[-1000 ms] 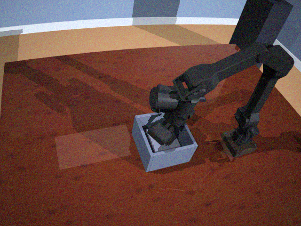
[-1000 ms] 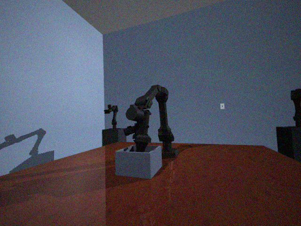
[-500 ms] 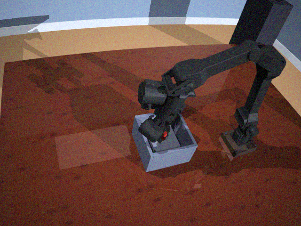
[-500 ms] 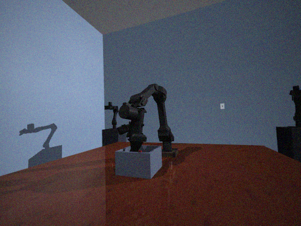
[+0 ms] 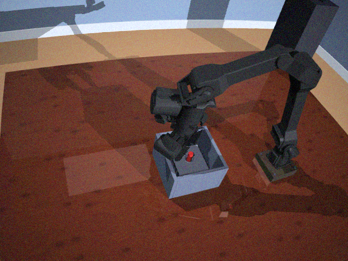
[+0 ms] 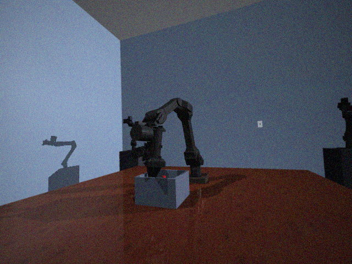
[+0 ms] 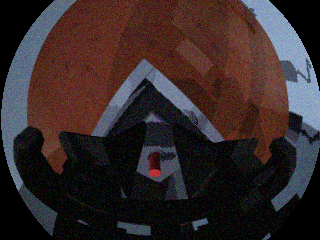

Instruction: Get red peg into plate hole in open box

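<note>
Peg standing in plate, seating unproven

Top view: red peg point(image 5: 190, 156) point(image 6: 164, 176) point(image 7: 154, 165) upright or nearly so at the hole in the grey plate point(image 5: 196, 167) point(image 7: 145, 164), inside the open box point(image 5: 198, 182) point(image 6: 154, 193) point(image 7: 115, 107). A good length shows above the plate. Gripper over one side of the box, peg beside it, not under cover.

Exterior: only a red tip shows past the near wall; depth not readable. Gripper reaches down into the box.

Wrist: jaws partly apart, nothing clamped; peg visible in the gap, clear of both fingers. Pick-up and lowering look done. Left, by my judgement: confirm depth, probably press the peg further down, then back out.
</note>
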Motion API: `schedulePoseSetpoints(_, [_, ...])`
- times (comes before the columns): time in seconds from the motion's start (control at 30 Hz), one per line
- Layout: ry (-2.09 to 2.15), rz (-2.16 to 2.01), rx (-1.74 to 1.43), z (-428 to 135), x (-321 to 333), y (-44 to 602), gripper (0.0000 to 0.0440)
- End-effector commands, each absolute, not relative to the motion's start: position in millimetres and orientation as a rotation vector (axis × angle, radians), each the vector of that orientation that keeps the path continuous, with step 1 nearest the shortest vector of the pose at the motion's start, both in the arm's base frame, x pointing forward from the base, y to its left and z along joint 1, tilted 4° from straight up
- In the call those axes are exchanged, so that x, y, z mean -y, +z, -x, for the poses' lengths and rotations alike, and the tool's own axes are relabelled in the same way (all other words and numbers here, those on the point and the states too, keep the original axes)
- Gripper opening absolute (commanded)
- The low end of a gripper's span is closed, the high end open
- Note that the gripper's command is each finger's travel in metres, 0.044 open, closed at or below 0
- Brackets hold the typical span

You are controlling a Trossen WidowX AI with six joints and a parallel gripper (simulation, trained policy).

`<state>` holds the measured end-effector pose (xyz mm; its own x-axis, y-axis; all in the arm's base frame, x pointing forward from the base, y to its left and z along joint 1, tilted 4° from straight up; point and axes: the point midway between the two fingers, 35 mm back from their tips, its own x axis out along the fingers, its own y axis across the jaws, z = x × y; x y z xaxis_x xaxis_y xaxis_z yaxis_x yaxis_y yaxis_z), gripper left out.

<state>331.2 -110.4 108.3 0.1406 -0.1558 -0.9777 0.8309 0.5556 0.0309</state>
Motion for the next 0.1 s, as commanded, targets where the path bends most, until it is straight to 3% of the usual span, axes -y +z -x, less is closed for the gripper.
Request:
schedulePoseSetpoints(0.0, [-0.797,-0.684,-1.241,-332.7,116.1,108.9,0.0151])
schedulePoseSetpoints(0.07, [-0.8,-0.684,-1.246,-332.6,119.1,108.6,0.0151])
